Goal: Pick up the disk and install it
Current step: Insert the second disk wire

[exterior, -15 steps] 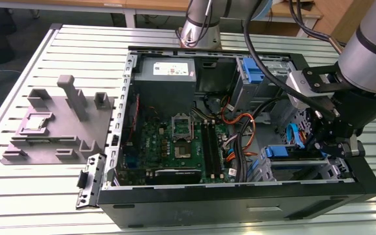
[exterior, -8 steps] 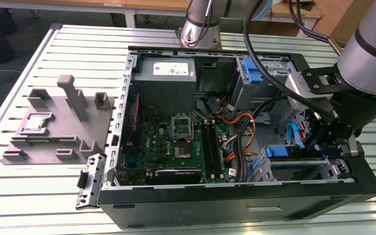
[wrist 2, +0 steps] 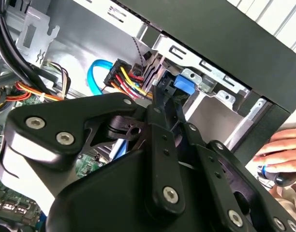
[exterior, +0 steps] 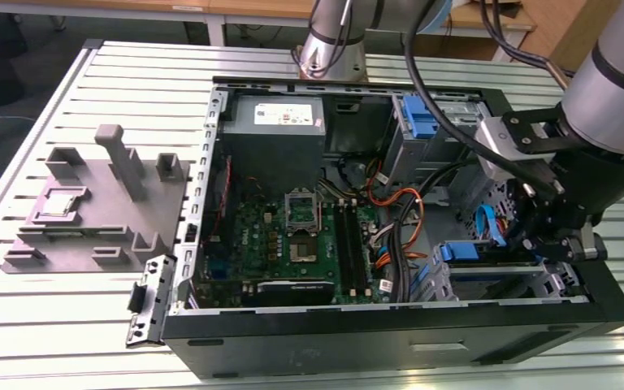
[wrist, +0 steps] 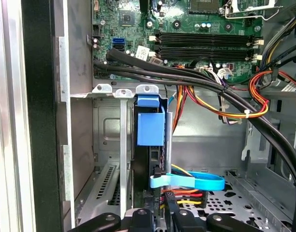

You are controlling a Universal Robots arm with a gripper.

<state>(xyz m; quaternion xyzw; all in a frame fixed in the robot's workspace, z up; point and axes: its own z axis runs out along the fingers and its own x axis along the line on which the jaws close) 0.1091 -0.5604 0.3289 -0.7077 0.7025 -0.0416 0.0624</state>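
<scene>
Squeezing into the drive bay

My gripper [wrist: 157,212] sits low centre in the first wrist view, fingers closed on the disk [wrist: 149,145]. Bay wall [wrist: 123,159] presses close beside it; cables [wrist: 211,82] crowd above. Disk stands on edge in the bay, blue rail showing.

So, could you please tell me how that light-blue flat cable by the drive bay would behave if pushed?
The cable would probably bend rather than resist: it is a thin flat ribbon lying in a loose loop. It likely springs back, since one end seems plugged in.
</scene>
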